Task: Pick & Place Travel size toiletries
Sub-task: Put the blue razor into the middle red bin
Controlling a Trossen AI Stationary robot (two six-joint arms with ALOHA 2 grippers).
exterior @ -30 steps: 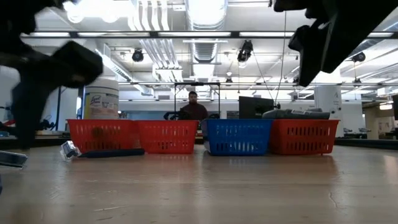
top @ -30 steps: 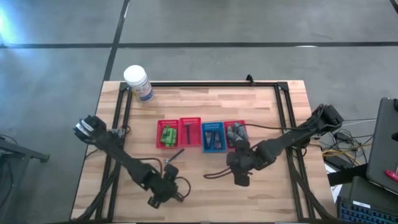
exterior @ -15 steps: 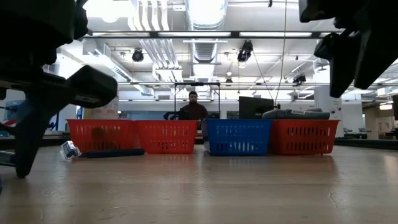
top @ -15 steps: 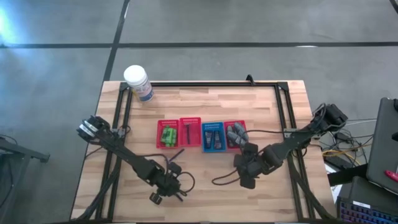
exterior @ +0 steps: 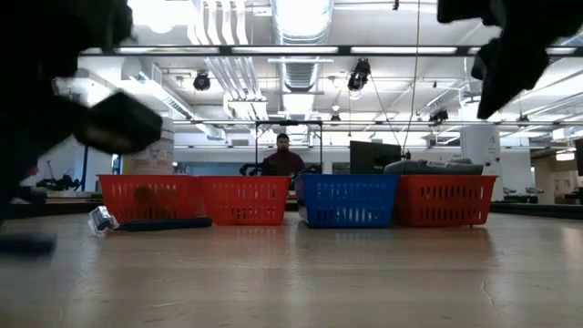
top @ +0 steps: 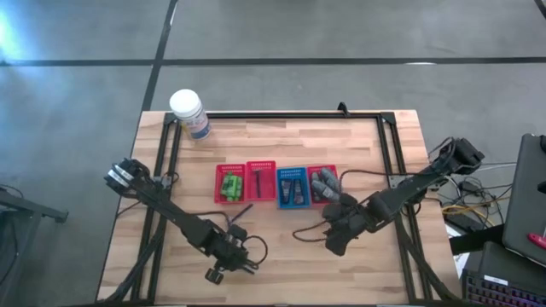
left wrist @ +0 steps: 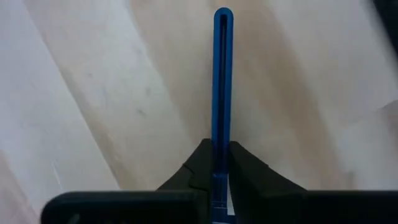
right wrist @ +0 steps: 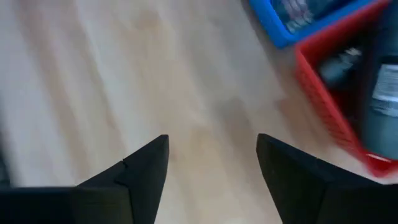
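Four small baskets (top: 275,184), three red and one blue, line the middle of the worktop (top: 281,141), with bare wood nearer the arms. The left gripper (left wrist: 216,165), low by the near edge, clenches a blue-handled razor (left wrist: 221,74), seen best in its wrist view. The right gripper (right wrist: 211,158) hangs released beside the rightmost red basket (right wrist: 339,93).

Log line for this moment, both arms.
left gripper: shut on blue razor | right gripper: open, empty, near red basket

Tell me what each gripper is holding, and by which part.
Left gripper pinches a thin dark-blue razor handle near one end; right gripper is open, empty.
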